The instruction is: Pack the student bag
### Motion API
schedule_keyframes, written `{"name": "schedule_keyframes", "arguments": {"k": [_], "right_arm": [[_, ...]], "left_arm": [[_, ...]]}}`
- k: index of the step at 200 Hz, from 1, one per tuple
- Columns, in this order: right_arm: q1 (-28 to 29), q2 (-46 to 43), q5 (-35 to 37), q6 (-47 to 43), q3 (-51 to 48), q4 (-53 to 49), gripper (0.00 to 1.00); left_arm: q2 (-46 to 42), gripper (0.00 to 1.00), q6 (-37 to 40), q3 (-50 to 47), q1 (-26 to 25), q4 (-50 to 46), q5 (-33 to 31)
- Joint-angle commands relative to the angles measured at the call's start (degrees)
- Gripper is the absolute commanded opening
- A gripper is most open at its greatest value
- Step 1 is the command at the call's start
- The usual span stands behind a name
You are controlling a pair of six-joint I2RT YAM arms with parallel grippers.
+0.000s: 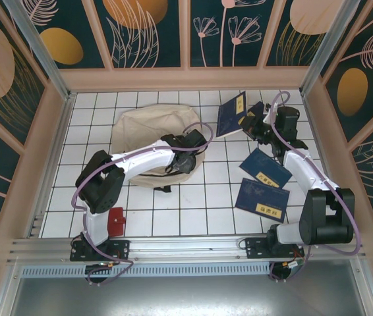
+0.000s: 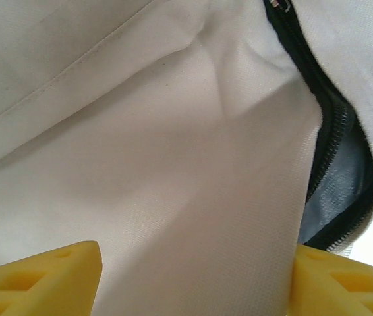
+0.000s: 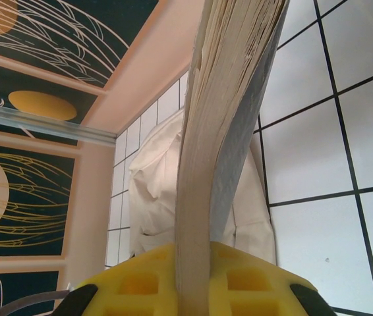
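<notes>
The right jaws are gripping a book (image 3: 229, 131) on edge, while the left jaws, wide by the zipper (image 2: 323, 89) of the bag (image 2: 173, 164), should be spreading its mouth first.

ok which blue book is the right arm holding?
The book nearest the bag: the right gripper clamps its edge. The others lie free.

Left fingers (image 2: 41, 280) spread apart; right fingers (image 3: 252, 280) clamped tight
</notes>
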Motion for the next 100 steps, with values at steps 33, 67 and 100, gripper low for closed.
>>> {"name": "schedule_keyframes", "arguments": {"k": [33,67,100], "right_arm": [[-0.3,-0.8,-1.0,0.7,-0.4,2.7,0.00],[-0.3,0.0,-1.8,1.8,-0.8,4.2,0.00],[-0.2,0.0,-2.1,2.1,-0.9,4.5,0.00]], "left_arm": [[-3.4,0.74,2.3,-4.5,0.2,-9.9,-7.4],[-5.5,0.75,3.1,-5.3,0.2,-12.8,-9.5],[-6.1,0.70,2.0,-5.6,0.2,-16.0,-14.7]]}}
